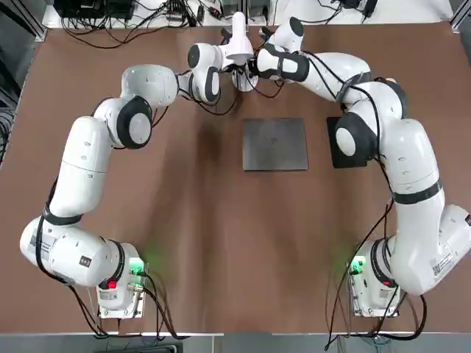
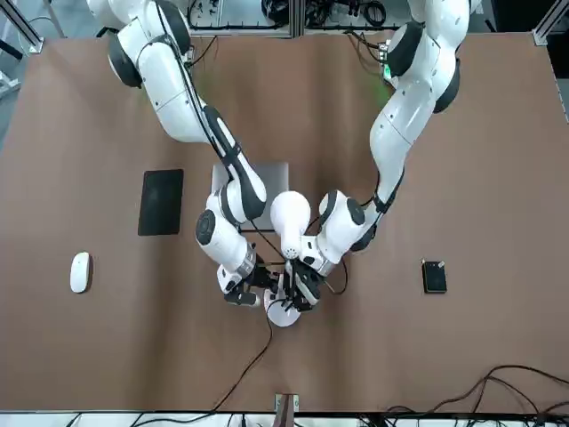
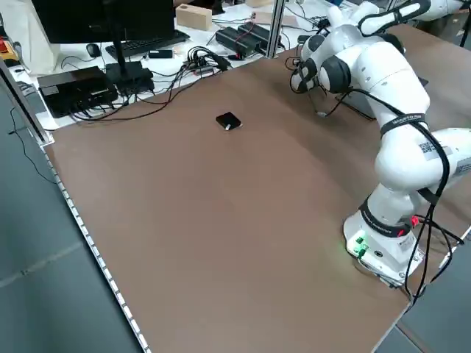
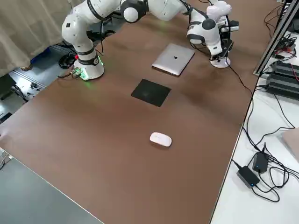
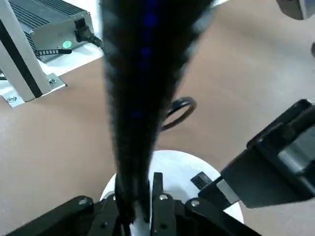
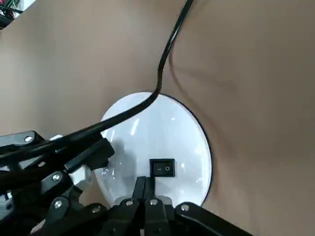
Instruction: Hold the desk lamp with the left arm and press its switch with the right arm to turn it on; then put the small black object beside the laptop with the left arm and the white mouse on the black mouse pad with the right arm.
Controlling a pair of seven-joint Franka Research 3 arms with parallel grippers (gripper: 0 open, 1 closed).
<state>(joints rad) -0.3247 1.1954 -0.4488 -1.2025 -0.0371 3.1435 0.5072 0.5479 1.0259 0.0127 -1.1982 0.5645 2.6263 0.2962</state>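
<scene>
Top view: overhead, looking down; worktop (image 1: 199,243), left base (image 1: 118,298) at 7 o'clock, right base (image 1: 368,294) at 5.
Front view: opposite side, facing robot.
Side views: raised, diagonal; left base at 4 o'clock, right base at 10, respectively.
Wrist views: close-up, sharing lamp base (image 6: 182,128).

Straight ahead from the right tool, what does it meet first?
Likely the black rocker switch on the lamp's white base, just past the right tool's tips; the remaining gap is unclear.

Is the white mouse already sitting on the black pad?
No, the mouse lies on the bare brown table, apart from the black pad.
</scene>
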